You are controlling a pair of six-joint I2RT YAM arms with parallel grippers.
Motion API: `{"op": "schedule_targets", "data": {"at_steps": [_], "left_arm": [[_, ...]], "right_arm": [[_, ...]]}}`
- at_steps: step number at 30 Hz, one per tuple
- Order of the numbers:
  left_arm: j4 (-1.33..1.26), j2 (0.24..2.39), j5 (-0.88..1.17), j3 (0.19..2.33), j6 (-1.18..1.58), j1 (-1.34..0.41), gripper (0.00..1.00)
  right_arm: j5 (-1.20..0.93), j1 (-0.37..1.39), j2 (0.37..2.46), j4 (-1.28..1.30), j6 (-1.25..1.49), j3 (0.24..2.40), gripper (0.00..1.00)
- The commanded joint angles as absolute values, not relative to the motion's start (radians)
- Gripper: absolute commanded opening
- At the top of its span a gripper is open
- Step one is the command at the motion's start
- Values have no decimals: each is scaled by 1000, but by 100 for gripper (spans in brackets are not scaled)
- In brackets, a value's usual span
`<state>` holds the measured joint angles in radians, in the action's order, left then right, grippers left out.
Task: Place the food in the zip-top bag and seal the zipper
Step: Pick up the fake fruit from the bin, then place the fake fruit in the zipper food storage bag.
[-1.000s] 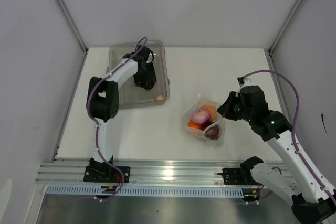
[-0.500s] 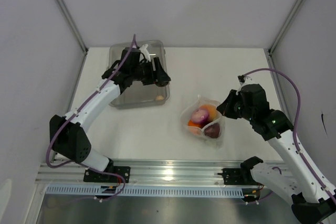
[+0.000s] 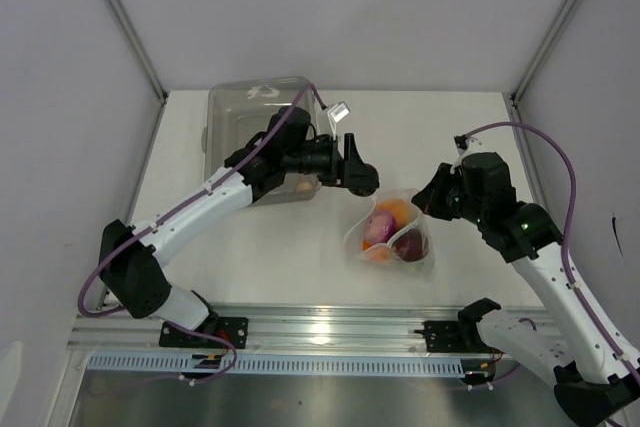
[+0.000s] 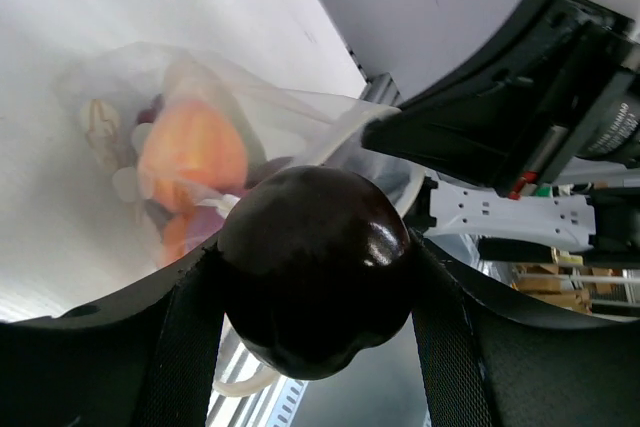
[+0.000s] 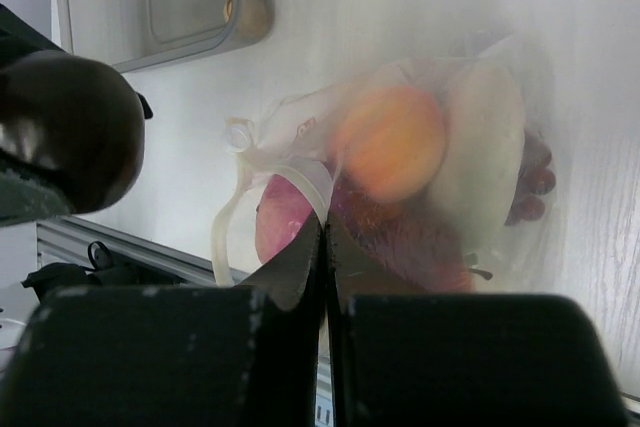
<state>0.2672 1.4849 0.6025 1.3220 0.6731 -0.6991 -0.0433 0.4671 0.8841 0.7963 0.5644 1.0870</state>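
My left gripper [image 3: 362, 181] is shut on a glossy dark red, rounded piece of food [image 4: 315, 267] and hangs just up and left of the zip-top bag's [image 3: 392, 237] open mouth. The clear bag lies on the table with an orange fruit [image 5: 390, 142], a white oblong piece [image 5: 482, 157], a pink bulb [image 5: 283, 219] and dark red grapes [image 5: 532, 182] inside. My right gripper [image 5: 325, 229] is shut on the bag's mouth edge, pinching the pale zipper strip [image 5: 300, 175] and holding the mouth up.
The rigid clear bin [image 3: 222, 107] stands at the back left, with one small tan piece [image 3: 303, 186] in its near right corner. The aluminium rail [image 3: 320, 327] runs along the table's near edge.
My left arm has swung out of the bin and rightwards to the bag's mouth, carrying the dark food. The right gripper has kept its hold; the bag shifted slightly.
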Motion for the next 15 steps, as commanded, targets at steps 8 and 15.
{"op": "schedule_targets", "data": {"at_steps": [8,15], "left_arm": [[158,1494,692,1273,696,-814,1],[179,1477,676,1270,666,-870,1]], "right_arm": [[-77,477,891,747,589,1138,0],[-75,482,899,753,586,1150,0]]}}
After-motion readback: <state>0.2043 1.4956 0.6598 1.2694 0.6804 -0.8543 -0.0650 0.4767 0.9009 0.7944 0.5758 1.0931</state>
